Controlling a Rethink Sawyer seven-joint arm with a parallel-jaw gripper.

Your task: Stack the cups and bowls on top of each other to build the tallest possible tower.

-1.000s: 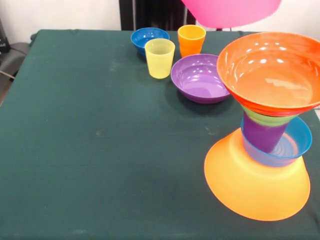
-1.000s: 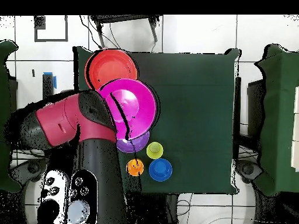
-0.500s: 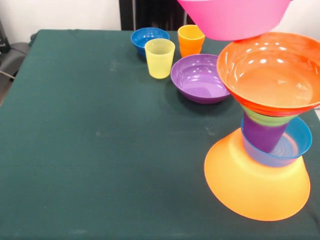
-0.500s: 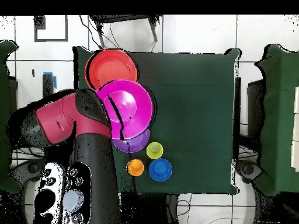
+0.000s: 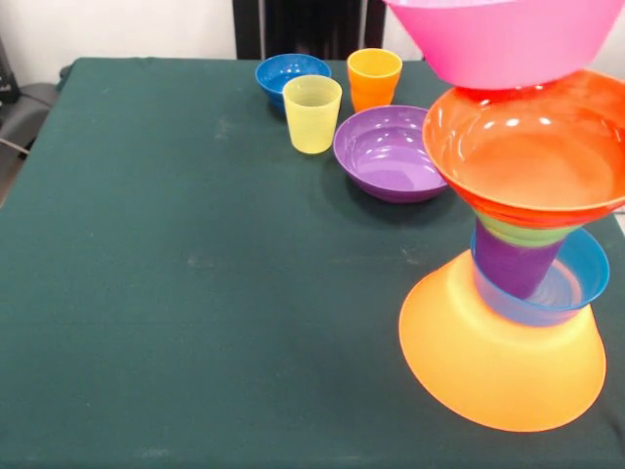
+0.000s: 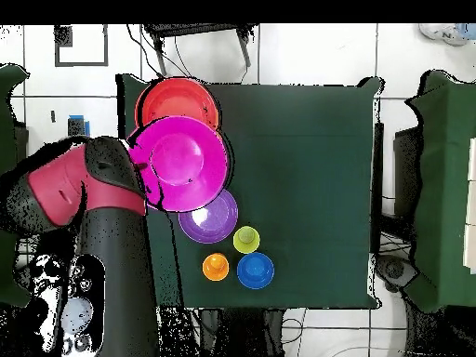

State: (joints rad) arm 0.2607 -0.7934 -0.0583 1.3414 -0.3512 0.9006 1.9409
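Pink bowl [image 5: 508,44] over the tower [image 5: 518,254]
Hand's grip cannot be told; the bowl hangs just above the orange-red bowl [image 5: 532,147], overlapping its rim.

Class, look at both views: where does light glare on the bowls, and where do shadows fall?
Front view: white glare spots inside the orange-red bowl and purple bowl; soft shadow on the cloth beside the purple bowl. Overhead view: faint sheen on the pink bowl, shadows hard to make out.
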